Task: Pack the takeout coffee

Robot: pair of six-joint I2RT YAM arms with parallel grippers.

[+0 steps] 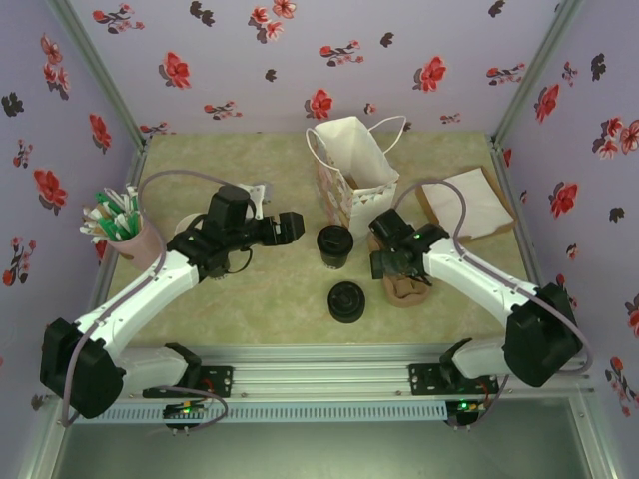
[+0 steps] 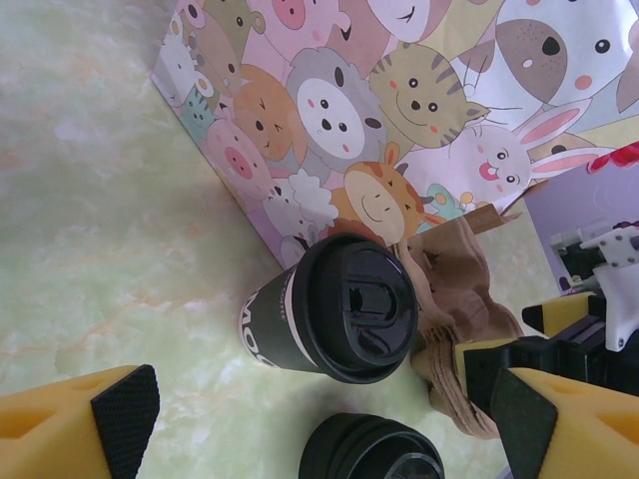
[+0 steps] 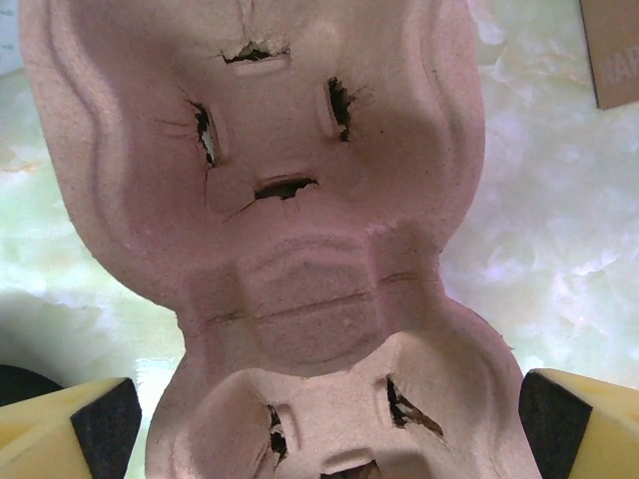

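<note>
The takeout coffee (image 1: 334,244) stands upright mid-table in front of the paper bag; it is a cup with a dark sleeve, white lettering and a black lid (image 2: 364,307). My left gripper (image 1: 298,226) hovers just left of it, open, with both pads wide apart and nothing between them (image 2: 324,419). My right gripper (image 1: 385,262) is open just right of the cup, above a brown pulp cup carrier (image 3: 300,220). Its fingers straddle the carrier's near cup well (image 3: 327,424).
An open white gift bag (image 1: 354,170) with cartoon animals on its side (image 2: 399,110) stands behind the cup. A stack of loose black lids (image 1: 346,301) sits in front of it. A holder of green-tipped sticks (image 1: 122,228) is far left, and white napkins on brown card (image 1: 469,203) lie at the right.
</note>
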